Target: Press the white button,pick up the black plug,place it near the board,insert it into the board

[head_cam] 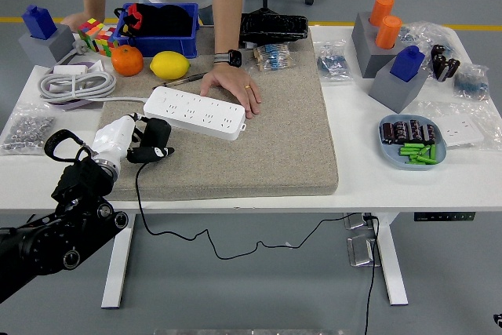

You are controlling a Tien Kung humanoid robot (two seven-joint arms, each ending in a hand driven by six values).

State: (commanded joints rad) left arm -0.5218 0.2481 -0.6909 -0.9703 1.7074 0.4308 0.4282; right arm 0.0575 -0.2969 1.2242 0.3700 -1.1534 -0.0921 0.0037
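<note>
White tabletop (369, 174) on a grey floor, carrying a beige mat (259, 139) across its middle. A white power strip (196, 112) lies at the mat's far left corner; a person's hand (233, 86) presses on its right end, likely to steady it for plugging. The robot's left hand (133, 140), coming in over the near left edge, is clenched around the black plug (154, 140), which sits just beside the strip's left end with its cable (196, 237) trailing off the near edge. Insertion looks not yet done. No right hand is visible.
</note>
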